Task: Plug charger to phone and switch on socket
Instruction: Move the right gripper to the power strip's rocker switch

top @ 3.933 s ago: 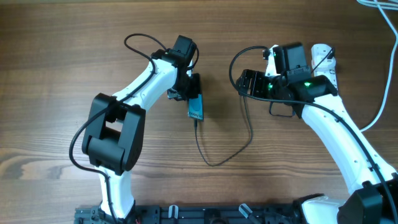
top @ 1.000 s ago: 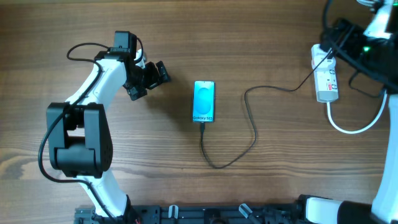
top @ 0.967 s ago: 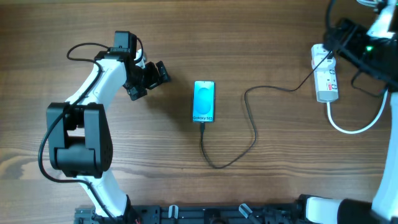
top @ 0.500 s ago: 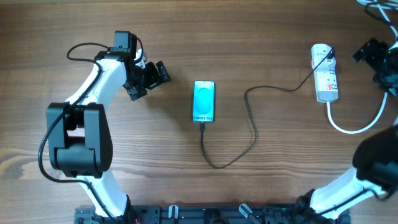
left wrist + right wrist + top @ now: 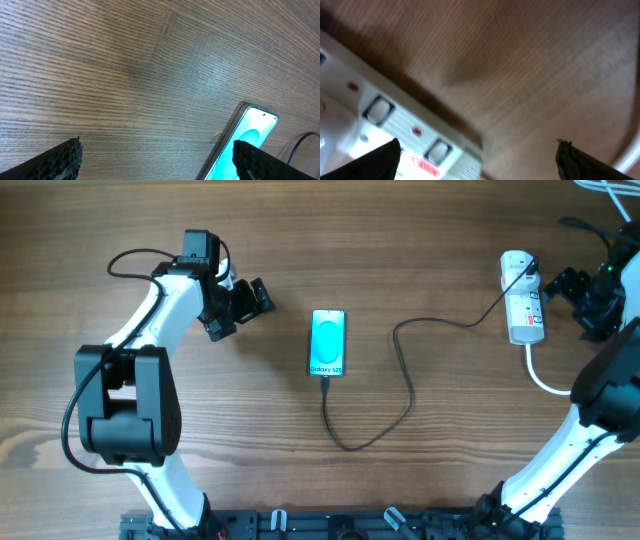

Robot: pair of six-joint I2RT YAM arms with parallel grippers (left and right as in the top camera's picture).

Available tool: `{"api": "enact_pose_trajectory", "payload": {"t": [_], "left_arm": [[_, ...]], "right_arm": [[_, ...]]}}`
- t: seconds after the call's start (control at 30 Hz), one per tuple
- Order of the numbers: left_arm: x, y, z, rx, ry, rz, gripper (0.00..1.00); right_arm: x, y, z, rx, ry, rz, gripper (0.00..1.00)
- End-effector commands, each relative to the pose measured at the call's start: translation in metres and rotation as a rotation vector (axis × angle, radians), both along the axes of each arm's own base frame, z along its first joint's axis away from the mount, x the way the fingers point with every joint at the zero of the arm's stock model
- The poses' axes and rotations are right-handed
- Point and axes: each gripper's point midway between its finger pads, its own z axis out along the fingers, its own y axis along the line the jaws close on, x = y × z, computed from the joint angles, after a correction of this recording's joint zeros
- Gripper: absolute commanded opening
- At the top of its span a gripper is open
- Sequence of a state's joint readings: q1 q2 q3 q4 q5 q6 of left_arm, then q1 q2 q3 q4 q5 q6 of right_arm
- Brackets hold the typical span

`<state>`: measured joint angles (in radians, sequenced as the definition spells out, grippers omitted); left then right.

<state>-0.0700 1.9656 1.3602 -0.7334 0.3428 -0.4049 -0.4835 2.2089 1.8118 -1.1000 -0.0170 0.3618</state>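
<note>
The brown wood-grain tabletop (image 5: 330,230) fills the overhead view; nothing of the room shows beyond it. The right arm (image 5: 590,420) has changed most. A second ago its dark head hung over the far end of the power strip, half a second ago it had swung out to the right edge, and now the right claw (image 5: 572,305) sits just beside the strip's right side with its jaws spread wide and nothing between them. The left arm (image 5: 150,370) has not shifted over that second. The left claw (image 5: 243,315) is parked left of the phone, well clear of it, likewise released and empty; four seconds back it was right at the phone. The white power strip (image 5: 522,298) lies lengthwise near the right edge in the same place as before. The right wrist view shows it blurred, with two small grey buttons and red dots on its face (image 5: 395,130). The phone (image 5: 328,343) lies flat at mid-table with its teal screen lit and facing up, unmoved. The thin black charger cable (image 5: 405,385) loops from the phone's near edge, where its tip meets the phone, around to the strip's far end. A thicker white cord (image 5: 548,383) curves off from the strip's near end.
</note>
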Motion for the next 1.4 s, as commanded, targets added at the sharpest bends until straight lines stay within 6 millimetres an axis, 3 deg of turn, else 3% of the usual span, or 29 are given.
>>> {"api": "enact_pose_trajectory", "payload": {"t": [0.0,0.27,0.5,0.57,0.63,0.73,0.93,1.13,1.37], "left_arm": [[-0.001,0.0,0.007,-0.008,-0.016,-0.004,1.0],[-0.001,0.0,0.007,-0.008,-0.016,-0.004,1.0],[-0.001,0.0,0.007,-0.008,-0.016,-0.004,1.0],[-0.001,0.0,0.007,-0.008,-0.016,-0.004,1.0],[-0.001,0.0,0.007,-0.008,-0.016,-0.004,1.0],[-0.001,0.0,0.007,-0.008,-0.016,-0.004,1.0],[-0.001,0.0,0.007,-0.008,-0.016,-0.004,1.0],[-0.001,0.0,0.007,-0.008,-0.016,-0.004,1.0],[-0.001,0.0,0.007,-0.008,-0.016,-0.004,1.0]], "right_arm": [[-0.007,-0.001,-0.027,-0.001,0.026,-0.021,1.0],[0.003,0.009,-0.059,0.037,-0.067,-0.012,1.0],[0.011,0.009,-0.062,0.038,-0.112,0.002,1.0],[0.015,-0.006,-0.049,-0.005,-0.122,-0.014,1.0],[0.015,-0.019,-0.024,-0.02,-0.143,-0.036,1.0],[0.011,-0.023,-0.004,-0.043,-0.157,0.034,1.0],[0.02,-0.009,-0.004,0.014,-0.207,0.145,1.0],[0.022,-0.001,-0.017,0.013,-0.215,0.166,1.0],[0.03,0.005,-0.015,0.04,-0.257,0.175,1.0]]}}
